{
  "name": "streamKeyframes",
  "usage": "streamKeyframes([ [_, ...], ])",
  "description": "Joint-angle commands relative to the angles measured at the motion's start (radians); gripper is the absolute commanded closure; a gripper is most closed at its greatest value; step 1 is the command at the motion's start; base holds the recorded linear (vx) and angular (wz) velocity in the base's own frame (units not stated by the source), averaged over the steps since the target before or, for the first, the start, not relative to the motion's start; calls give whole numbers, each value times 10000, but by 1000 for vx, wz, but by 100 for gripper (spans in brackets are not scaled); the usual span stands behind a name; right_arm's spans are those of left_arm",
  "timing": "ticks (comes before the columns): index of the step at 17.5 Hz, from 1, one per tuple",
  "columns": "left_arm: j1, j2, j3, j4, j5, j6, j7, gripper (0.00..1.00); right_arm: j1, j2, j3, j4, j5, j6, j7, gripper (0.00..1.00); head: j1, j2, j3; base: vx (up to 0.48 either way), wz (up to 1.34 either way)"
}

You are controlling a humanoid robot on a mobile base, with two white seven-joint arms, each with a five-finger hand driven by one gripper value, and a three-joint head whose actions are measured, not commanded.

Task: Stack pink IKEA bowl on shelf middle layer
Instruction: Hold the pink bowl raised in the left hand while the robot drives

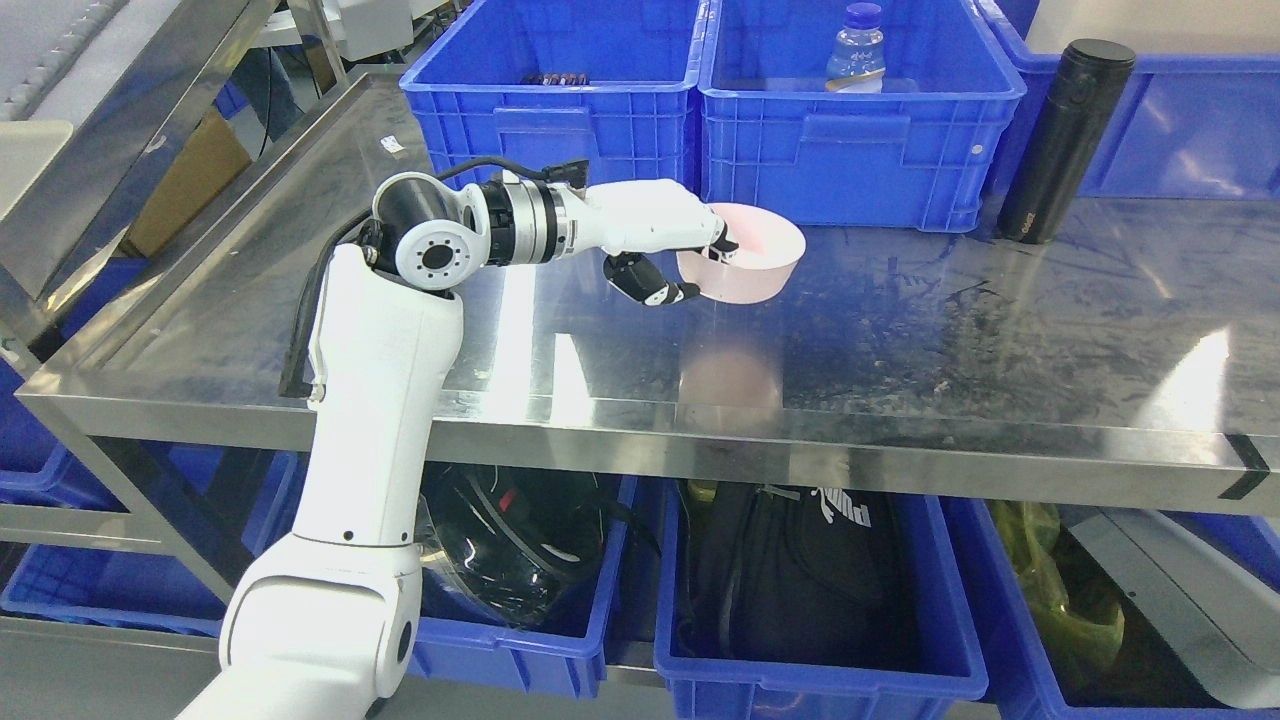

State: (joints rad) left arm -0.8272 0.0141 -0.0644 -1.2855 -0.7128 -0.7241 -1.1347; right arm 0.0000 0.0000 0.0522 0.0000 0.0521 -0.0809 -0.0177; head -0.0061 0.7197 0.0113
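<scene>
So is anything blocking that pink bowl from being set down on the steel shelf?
Nothing visible is. The left hand already grips the pink bowl by its near rim, over a bare stretch of the steel shelf. The blue bins and the black flask stand further back, off to the side.

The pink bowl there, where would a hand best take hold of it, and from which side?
By its rim, probably from the left. The pink bowl sits upright with its mouth open, so fingers can hook over the thin edge and pinch the wall. The left hand grips it just so; blue bins crowd behind.
</scene>
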Motion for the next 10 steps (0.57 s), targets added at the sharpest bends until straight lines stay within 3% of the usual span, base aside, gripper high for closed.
streamKeyframes([
  [1, 339, 34, 1563, -842, 1358, -551, 72, 100, 31, -175, 0, -175, 0, -4, -7, 0, 0, 0, 0, 0, 0],
  [5, 709, 34, 1580, -1058, 1422, -613, 224, 100, 46, -175, 0, -175, 0, -4, -7, 0, 0, 0, 0, 2, 113],
  [10, 862, 34, 1244, -1134, 1544, -613, 700, 100, 46, -175, 0, -175, 0, -4, -7, 0, 0, 0, 0, -18, 538],
])
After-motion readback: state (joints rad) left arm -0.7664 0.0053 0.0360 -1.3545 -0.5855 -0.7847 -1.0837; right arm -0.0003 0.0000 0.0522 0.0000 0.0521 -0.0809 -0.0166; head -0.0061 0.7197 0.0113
